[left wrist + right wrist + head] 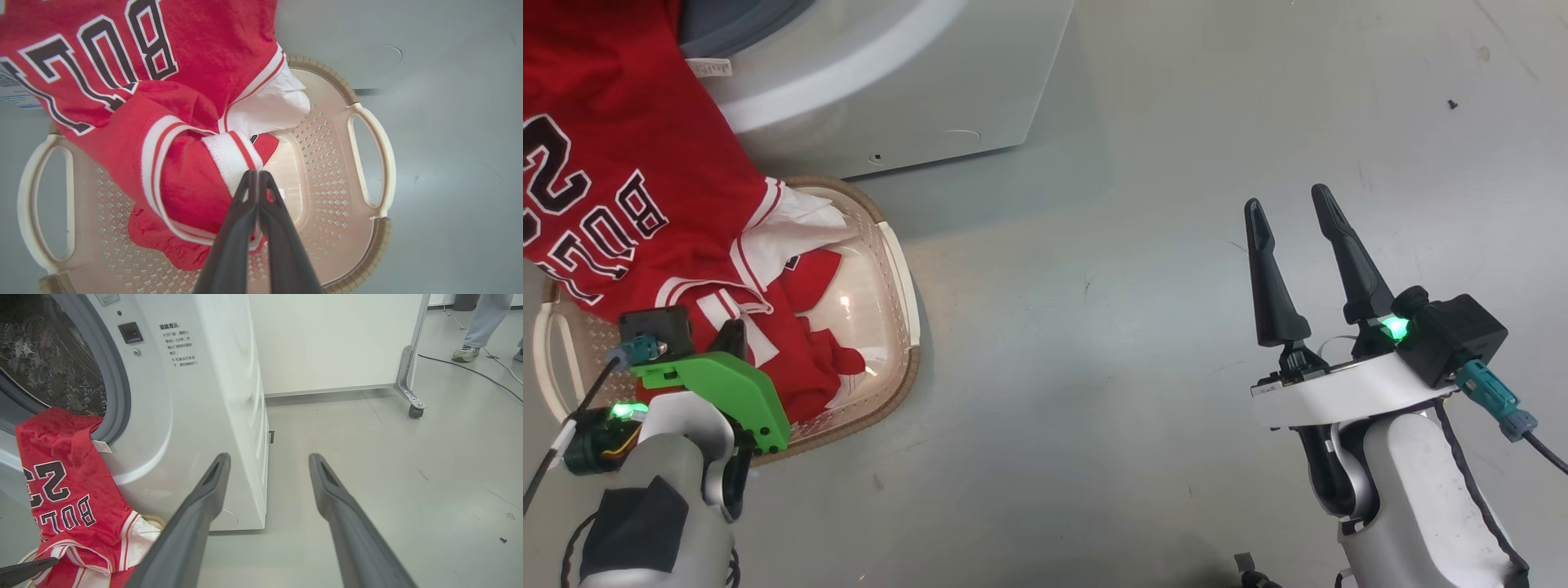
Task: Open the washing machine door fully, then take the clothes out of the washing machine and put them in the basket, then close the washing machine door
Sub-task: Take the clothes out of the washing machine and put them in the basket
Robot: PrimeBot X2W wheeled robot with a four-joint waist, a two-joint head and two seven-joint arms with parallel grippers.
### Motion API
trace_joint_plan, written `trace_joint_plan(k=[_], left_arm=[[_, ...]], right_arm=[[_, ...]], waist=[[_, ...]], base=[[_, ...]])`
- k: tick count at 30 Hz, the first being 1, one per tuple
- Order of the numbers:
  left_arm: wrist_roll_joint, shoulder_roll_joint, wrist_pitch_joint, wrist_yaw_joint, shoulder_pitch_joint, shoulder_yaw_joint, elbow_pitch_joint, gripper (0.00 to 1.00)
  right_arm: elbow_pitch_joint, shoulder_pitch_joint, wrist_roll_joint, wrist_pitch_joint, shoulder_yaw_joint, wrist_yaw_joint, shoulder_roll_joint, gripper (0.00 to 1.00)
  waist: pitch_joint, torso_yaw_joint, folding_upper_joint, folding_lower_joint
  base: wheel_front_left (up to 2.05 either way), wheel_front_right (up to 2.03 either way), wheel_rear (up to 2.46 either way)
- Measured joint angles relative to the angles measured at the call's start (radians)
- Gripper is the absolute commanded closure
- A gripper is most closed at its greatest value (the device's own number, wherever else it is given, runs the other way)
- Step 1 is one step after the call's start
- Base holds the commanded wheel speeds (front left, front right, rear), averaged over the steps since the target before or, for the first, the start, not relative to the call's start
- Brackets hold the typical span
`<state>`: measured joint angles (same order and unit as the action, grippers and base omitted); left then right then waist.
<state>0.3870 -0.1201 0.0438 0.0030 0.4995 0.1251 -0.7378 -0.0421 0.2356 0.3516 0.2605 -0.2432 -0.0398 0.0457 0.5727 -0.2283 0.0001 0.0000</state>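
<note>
Left gripper [257, 174] clenched on white-trimmed edge of red jersey [196, 57], over cream basket [378, 249]. Jersey lower part bunched in basket, upper part draped over drum lip of washing machine [192, 416]. Right gripper [1288, 198] spread wide, empty, above bare floor [1094, 367], well apart.

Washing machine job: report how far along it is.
Done: the washing machine stands open. In hand: left end effector shut on the clothes, their lower end in the basket, the top draped over the drum's lip. To do: drop them in, close the door. Right end effector open, empty.
</note>
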Motion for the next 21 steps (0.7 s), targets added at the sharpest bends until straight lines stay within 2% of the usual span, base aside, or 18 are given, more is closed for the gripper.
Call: trace_joint_plan(k=[1, 11, 21], left_arm=[[0.001, 0.001, -0.001, -0.001, 0.004, 0.0, -0.011, 0.0], [0.002, 0.003, -0.066, -0.01, 0.013, 0.002, -0.089, 0.0], [-0.042, 0.023, -0.207, -0.018, 0.015, 0.036, -0.071, 0.0]], right_arm=[[-0.002, 0.003, 0.0, 0.0, 0.0, 0.0, 0.0, 0.0], [-0.03, 0.003, 0.0, 0.0, -0.003, 0.004, 0.0, 0.0], [-0.05, 0.001, -0.013, 0.0, 0.012, 0.007, 0.001, 0.0]], waist=[[-0.003, 0.001, 0.0, 0.0], [-0.042, 0.008, 0.0, 0.0], [-0.083, 0.045, 0.0, 0.0]], base=[[0.0, 0.0, 0.0], [0.0, 0.0, 0.0], [0.0, 0.0, 0.0]])
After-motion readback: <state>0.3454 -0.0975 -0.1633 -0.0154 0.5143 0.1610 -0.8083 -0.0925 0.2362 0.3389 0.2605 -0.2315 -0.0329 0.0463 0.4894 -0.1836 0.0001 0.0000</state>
